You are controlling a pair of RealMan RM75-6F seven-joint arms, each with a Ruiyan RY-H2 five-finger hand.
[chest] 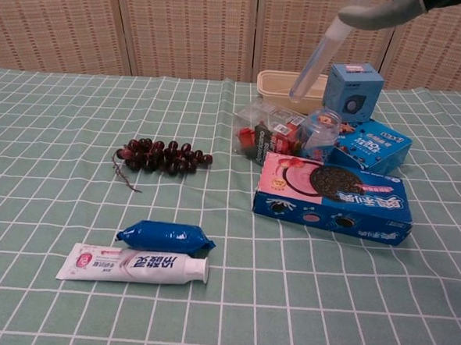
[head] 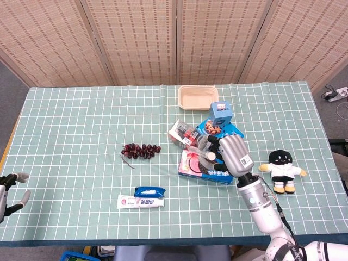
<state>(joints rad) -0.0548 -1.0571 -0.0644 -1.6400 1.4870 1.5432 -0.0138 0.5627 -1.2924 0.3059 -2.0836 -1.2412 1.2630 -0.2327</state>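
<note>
In the head view, my right hand (head: 235, 154) hangs above the cookie box (head: 204, 166), fingers closed around a clear tube (head: 199, 148). My left hand (head: 11, 187) waits open at the table edge. In the chest view, the tube (chest: 316, 59) hangs tilted in front of the beige tray (chest: 276, 89), clear of the clutter.

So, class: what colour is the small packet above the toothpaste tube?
Blue packet; chest view.
</note>
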